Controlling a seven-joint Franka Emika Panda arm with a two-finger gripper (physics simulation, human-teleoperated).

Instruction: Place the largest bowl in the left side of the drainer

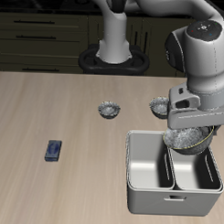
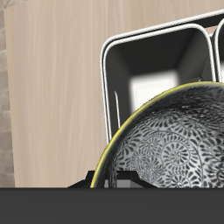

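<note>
The largest bowl, grey, speckled and with a dark mottled inside, hangs tilted over the back rim of the drainer. My gripper is shut on the bowl's rim. The bowl sits mostly above the compartment on the far side of the divider from the blue block. In the wrist view the bowl fills the foreground, its patterned inside facing the camera. Beyond it opens a deep grey compartment of the drainer. My fingertips show at the bottom of the wrist view.
Two smaller speckled bowls stand on the wooden table behind the drainer. A small blue block lies apart toward the other end of the table. The robot's base stands at the back.
</note>
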